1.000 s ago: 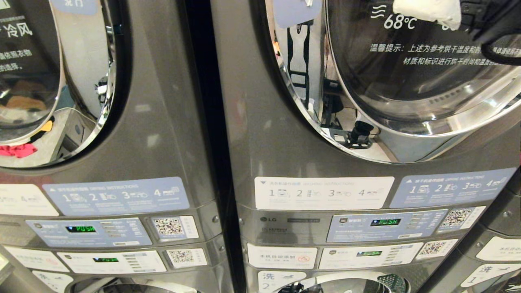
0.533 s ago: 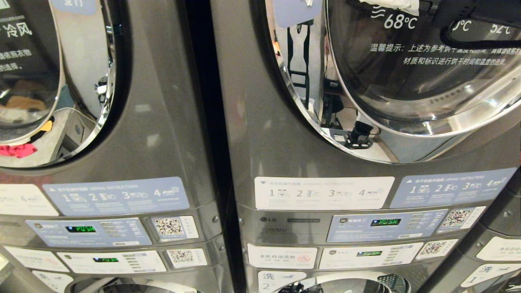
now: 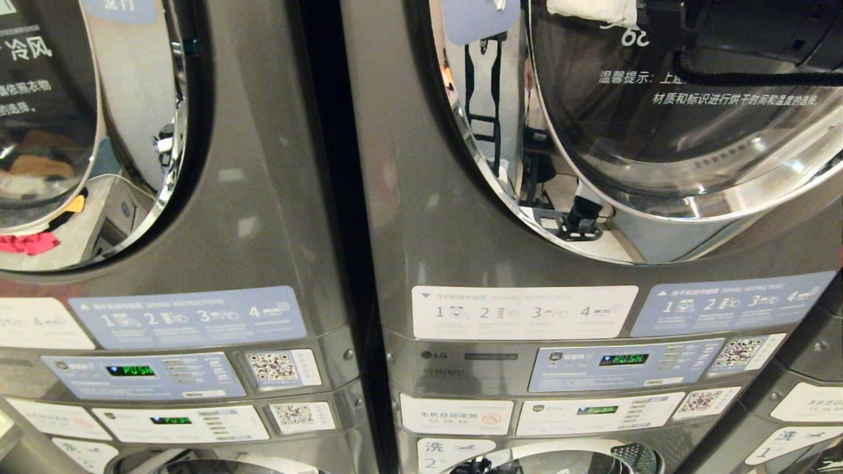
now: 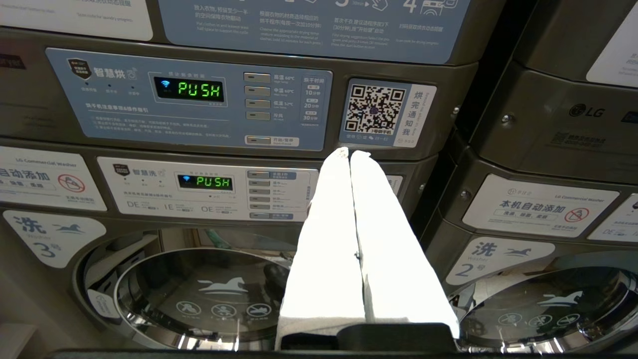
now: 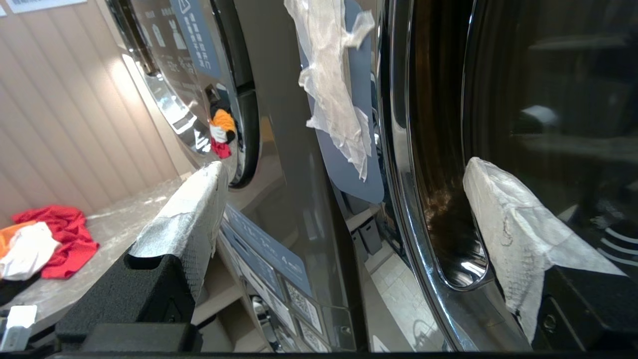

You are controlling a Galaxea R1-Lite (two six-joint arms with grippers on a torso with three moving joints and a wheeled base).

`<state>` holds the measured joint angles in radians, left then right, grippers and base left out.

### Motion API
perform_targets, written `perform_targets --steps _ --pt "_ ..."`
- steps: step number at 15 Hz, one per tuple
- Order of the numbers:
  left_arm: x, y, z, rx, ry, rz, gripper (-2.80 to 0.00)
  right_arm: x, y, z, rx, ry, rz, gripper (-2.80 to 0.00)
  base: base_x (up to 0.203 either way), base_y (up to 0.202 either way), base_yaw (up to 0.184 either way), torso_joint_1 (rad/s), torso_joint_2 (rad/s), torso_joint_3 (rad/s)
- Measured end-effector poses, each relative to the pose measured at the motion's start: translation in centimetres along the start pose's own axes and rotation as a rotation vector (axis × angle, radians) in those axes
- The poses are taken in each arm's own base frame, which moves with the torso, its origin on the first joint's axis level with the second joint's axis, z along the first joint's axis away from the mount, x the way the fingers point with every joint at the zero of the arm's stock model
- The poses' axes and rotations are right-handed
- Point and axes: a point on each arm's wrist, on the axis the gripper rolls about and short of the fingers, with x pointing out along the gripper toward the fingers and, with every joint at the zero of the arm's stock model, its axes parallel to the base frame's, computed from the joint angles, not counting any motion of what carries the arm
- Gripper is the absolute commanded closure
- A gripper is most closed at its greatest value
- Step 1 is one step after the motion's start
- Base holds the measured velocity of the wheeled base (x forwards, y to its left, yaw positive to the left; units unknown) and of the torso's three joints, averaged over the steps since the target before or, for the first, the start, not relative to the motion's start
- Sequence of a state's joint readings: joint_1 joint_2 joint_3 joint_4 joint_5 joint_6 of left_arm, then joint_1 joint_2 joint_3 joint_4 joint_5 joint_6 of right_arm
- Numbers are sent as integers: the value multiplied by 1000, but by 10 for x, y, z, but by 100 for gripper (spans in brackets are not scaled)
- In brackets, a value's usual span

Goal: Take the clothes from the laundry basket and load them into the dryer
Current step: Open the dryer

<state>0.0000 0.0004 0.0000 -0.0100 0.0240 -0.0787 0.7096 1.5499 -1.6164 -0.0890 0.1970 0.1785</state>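
Note:
The dryer (image 3: 421, 217) on the right has a round glass door (image 3: 658, 131) with a chrome rim, and the door lies shut against its front. My right gripper (image 5: 345, 166) is open and empty, held up at the door's left edge. One white-wrapped finger (image 5: 503, 224) is over the glass and the other over the grey front panel, with the rim (image 5: 413, 209) between them. In the head view only one finger (image 3: 589, 10) shows at the top edge. Red, white and orange clothes (image 5: 50, 239) lie on a grey counter. The laundry basket is out of view. My left gripper (image 4: 350, 152) is shut and empty, parked low.
A second stacked machine (image 3: 250, 197) stands on the left, its door rim mirroring clothes (image 3: 29, 242). Control panels reading PUSH (image 3: 622, 359) and washer doors (image 4: 199, 294) sit below. A crumpled clear film (image 5: 331, 75) hangs on the blue sticker beside the door.
My right arm has swung left across the top of the door glass. Its white finger is further left and the black arm now covers the temperature figures. The left arm is still.

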Motion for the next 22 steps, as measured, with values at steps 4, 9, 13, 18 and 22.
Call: perform_targets --steps 4,9,13,18,22 --pt "0 0 0 0 0 0 0 3 0 -1 -4 -2 3 -280 0 0 0 0 0 0" --pt "0 0 0 0 0 0 0 13 2 -1 0 -22 18 -280 0 0 0 0 0 0" --pt "0 0 0 0 0 0 0 25 5 -5 1 -16 37 -280 0 0 0 0 0 0" --pt "0 0 0 0 1 0 0 30 12 -8 13 -8 65 -280 0 0 0 0 0 0" --pt "0 0 0 0 2 0 0 27 18 -7 18 -7 81 -280 0 0 0 0 0 0"
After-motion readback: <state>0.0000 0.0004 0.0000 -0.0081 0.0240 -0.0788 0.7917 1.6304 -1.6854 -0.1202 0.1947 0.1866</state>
